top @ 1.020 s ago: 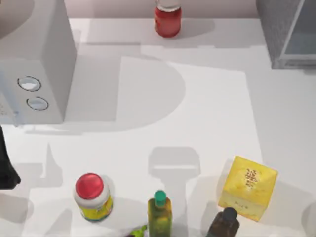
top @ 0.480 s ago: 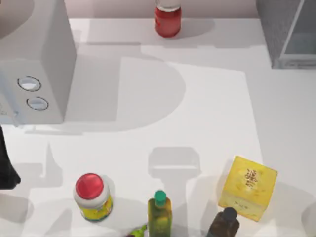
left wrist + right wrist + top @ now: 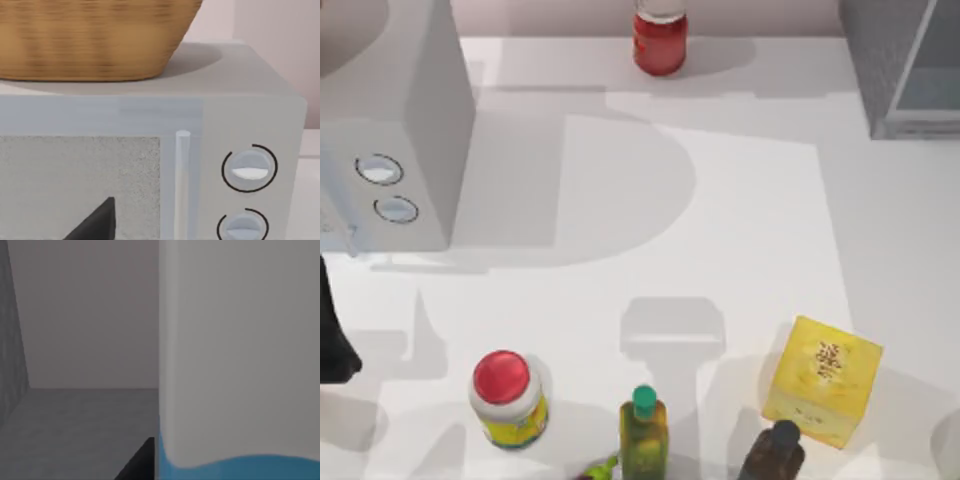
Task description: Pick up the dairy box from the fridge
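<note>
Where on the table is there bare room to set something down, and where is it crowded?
The widest free patch is mid-table, bordered by the white two-dial box, the red jar at the far edge, and the dark-grey speckled fridge. The near edge is crowded: red-lidded jar, green-capped bottle, dark bottle, yellow cube-shaped box.

Two jars [image 3: 660, 40] [image 3: 507, 397], two bottles [image 3: 643, 435] [image 3: 772, 453], one yellow box [image 3: 822, 379].

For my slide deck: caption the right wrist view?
Close-up of the dairy box standing inside the fridge, seen from the right arm's wrist.
</note>
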Controlling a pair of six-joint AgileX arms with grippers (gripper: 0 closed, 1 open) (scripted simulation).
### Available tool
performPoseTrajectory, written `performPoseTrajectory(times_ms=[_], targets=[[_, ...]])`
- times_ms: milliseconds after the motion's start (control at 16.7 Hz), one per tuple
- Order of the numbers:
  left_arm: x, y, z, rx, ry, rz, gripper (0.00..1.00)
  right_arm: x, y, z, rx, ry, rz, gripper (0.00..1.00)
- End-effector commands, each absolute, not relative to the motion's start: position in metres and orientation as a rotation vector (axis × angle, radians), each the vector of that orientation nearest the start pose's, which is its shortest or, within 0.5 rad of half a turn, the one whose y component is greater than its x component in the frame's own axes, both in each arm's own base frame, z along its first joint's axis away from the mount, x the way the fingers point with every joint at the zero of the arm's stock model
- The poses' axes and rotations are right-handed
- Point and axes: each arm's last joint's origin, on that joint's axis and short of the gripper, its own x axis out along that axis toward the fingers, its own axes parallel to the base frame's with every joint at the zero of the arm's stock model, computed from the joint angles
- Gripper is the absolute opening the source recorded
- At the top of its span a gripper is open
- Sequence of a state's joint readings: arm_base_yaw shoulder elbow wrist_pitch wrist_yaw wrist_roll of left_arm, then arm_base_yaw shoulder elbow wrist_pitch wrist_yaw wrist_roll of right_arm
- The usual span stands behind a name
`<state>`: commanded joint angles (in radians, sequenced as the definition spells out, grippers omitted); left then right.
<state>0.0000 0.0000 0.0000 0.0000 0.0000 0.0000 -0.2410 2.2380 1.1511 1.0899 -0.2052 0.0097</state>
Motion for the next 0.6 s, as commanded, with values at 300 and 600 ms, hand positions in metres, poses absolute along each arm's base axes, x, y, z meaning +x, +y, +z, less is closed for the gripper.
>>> performPoseTrajectory(times_ms=[300, 600], targets=[[0.1057, -0.0012, 0.16, 0.0, 0.0, 0.0, 1.0, 0.4433, -0.0978, 0.1177, -0.003, 0.0, -0.01, 0.0], [0.1057, -0.0012, 0.16, 0.0, 0.0, 0.0, 1.0, 0.4433, -0.0978, 0.1177, -0.003, 0.0, -0.01, 0.0]])
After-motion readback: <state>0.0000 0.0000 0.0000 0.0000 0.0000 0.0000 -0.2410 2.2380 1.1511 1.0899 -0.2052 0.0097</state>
